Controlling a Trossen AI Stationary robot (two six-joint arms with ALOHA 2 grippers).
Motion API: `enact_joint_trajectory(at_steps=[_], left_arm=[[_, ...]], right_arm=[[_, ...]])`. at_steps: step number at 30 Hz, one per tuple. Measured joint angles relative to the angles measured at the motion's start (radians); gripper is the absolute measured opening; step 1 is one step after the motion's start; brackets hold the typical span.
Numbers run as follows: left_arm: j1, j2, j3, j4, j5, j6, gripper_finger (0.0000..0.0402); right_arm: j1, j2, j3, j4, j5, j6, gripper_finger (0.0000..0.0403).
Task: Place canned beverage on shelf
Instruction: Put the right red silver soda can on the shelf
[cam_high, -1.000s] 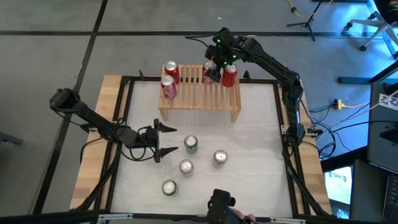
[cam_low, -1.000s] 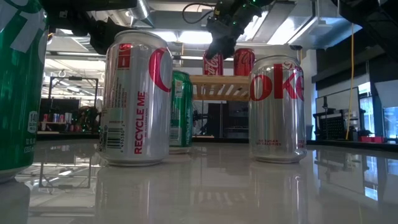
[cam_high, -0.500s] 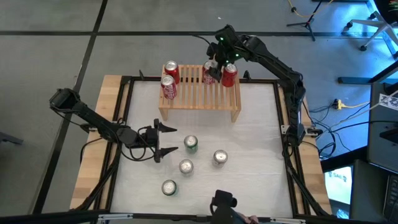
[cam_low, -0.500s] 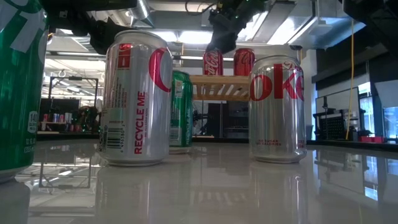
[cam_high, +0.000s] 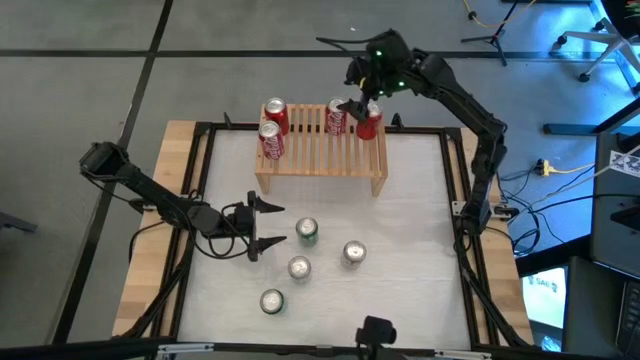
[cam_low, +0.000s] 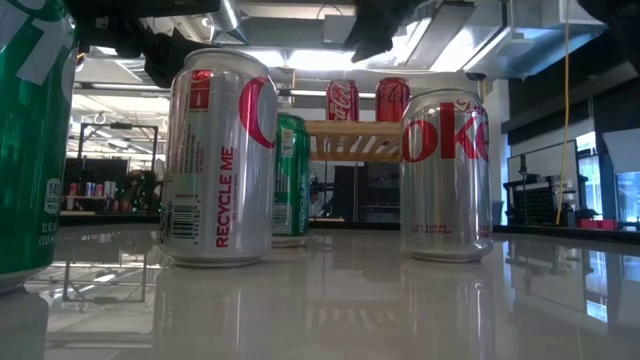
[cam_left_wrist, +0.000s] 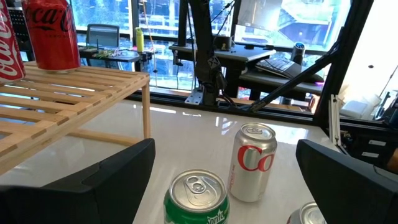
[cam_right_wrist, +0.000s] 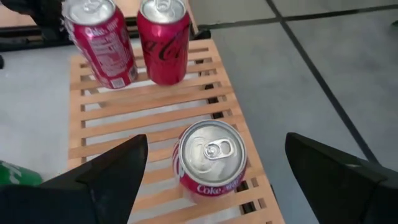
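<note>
The light-wood slatted shelf (cam_high: 320, 152) stands at the table's far side. Several red cans stand upright on it: two at its left end (cam_high: 275, 112) (cam_high: 268, 141) and two toward its right end (cam_high: 336, 119) (cam_high: 370, 121). My right gripper (cam_high: 358, 104) is open and empty above the right pair; in the right wrist view one red can (cam_right_wrist: 208, 158) stands on the slats below, between the spread fingers. My left gripper (cam_high: 270, 226) is open and empty, low over the table, just left of a green can (cam_high: 306, 232).
Two silver cans (cam_high: 353, 253) (cam_high: 299, 268) (cam_high: 272, 301) and a second green can stand on the white tabletop near the green one. The left wrist view shows the green can (cam_left_wrist: 198, 199) and a silver can (cam_left_wrist: 254, 162) ahead of the fingers. The shelf's middle slats (cam_right_wrist: 155, 118) are bare.
My right gripper has risen from the red can at the shelf's far side and moved a little toward the table's right and far edges. The can stays upright on the slats.
</note>
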Motion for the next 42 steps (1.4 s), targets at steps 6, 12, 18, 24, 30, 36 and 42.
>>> enact_joint_trajectory(at_steps=[6, 12, 18, 24, 30, 36, 42], left_arm=[[0.000, 0.000, 0.000, 0.002, 0.000, -0.071, 0.0381], [0.000, 0.000, 0.000, 0.072, 0.000, -0.105, 0.0381], [0.000, 0.000, 0.000, 0.164, 0.000, -0.105, 0.0381], [0.001, 0.007, 0.019, 0.234, -0.007, -0.105, 0.0381], [0.005, 0.078, 0.148, 0.217, 0.020, -0.030, 0.0381], [0.005, 0.178, 0.308, 0.068, 0.022, 0.032, 0.0381], [0.005, 0.233, 0.384, -0.021, 0.019, 0.027, 0.0381]], right_arm=[[0.020, -0.072, 0.000, -0.065, -0.012, 0.027, 0.0374], [0.096, -0.149, 0.000, -0.195, -0.018, 0.027, 0.0374], [0.207, -0.229, 0.000, -0.304, -0.019, 0.027, 0.0374], [0.324, -0.293, 0.000, -0.396, -0.020, 0.038, 0.0374], [0.437, -0.319, 0.000, -0.420, -0.019, 0.076, 0.0374], [0.528, -0.323, 0.000, -0.443, -0.009, 0.089, 0.0374], [0.621, -0.325, -0.048, -0.440, -0.008, 0.139, 0.0374]])
